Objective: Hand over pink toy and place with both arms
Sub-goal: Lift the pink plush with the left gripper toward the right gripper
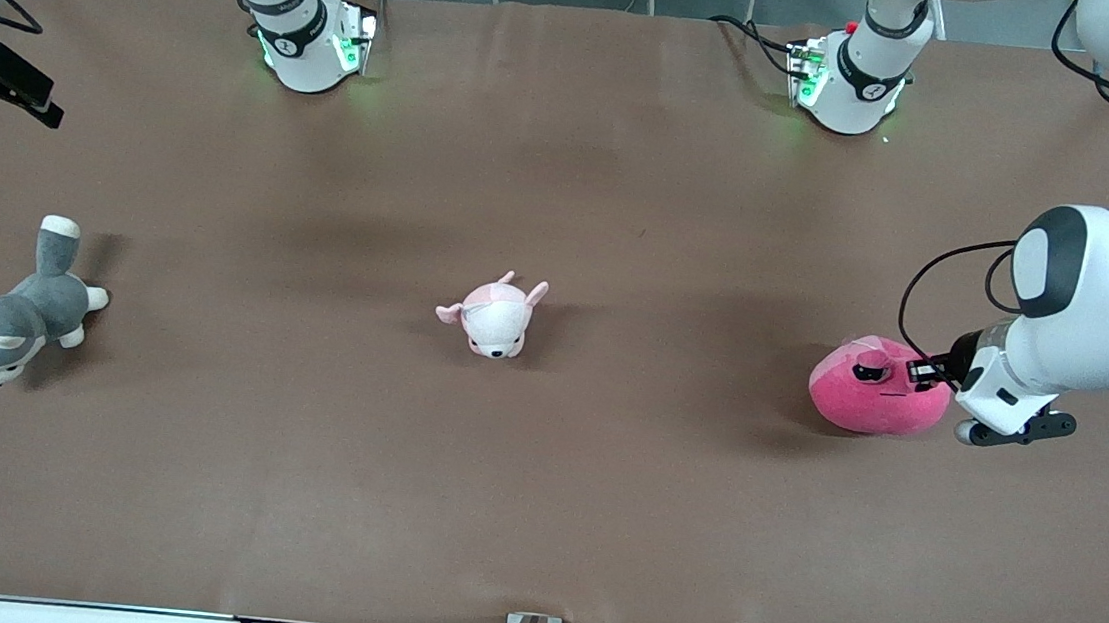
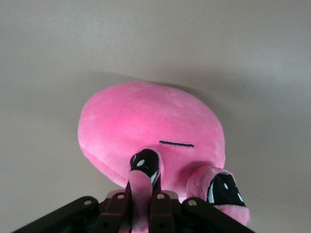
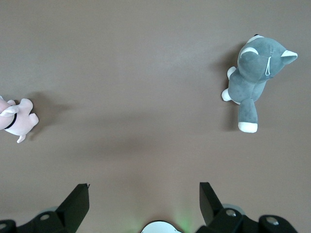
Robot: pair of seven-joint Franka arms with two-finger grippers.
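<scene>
The pink toy [image 1: 864, 391] is a round hot-pink plush lying on the brown table at the left arm's end. My left gripper [image 1: 928, 371] is low beside it, shut on a pinched fold of the toy's face near one black eye. The left wrist view shows the pink toy [image 2: 146, 121] filling the middle, with the left gripper [image 2: 142, 196] squeezing that fold between its fingers. My right gripper [image 3: 144, 191] is open and holds nothing. It hangs high over bare table near its own base and is at the left edge of the front view.
A small pale pink-and-white plush [image 1: 494, 316] [image 3: 17, 119] lies mid-table. A grey-and-white plush dog [image 1: 12, 314] [image 3: 255, 73] lies at the right arm's end. The arm bases [image 1: 307, 39] [image 1: 851, 81] stand along the edge farthest from the front camera.
</scene>
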